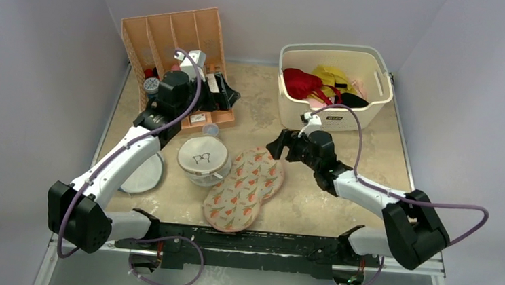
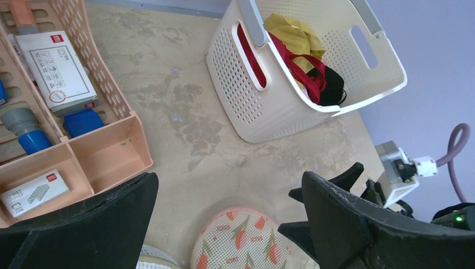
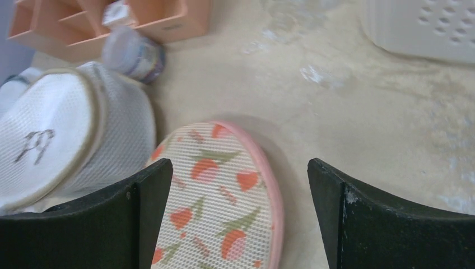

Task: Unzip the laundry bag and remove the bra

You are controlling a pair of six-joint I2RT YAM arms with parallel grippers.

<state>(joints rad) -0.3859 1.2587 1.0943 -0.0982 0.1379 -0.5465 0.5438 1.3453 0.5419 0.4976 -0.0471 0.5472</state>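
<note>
The laundry bag (image 1: 245,188) lies flat in the table's middle, a cream peanut-shaped case with red-orange flowers and a pink zip rim, closed. Its far end shows in the left wrist view (image 2: 241,241) and the right wrist view (image 3: 218,190). The bra is hidden. My right gripper (image 1: 278,146) is open just above the bag's far right end, and in its own view (image 3: 238,218) its jaws straddle the bag's rim. My left gripper (image 1: 225,94) is open and empty, raised near the organiser's front corner, farther from the bag (image 2: 229,224).
A round white mesh bag with a glasses drawing (image 1: 202,157) touches the case's left side. A flat white mesh disc (image 1: 144,173) lies farther left. A peach organiser (image 1: 176,41) stands back left, with a small jar (image 1: 211,130) beside it. A white basket (image 1: 333,118) holds red, yellow and dark garments.
</note>
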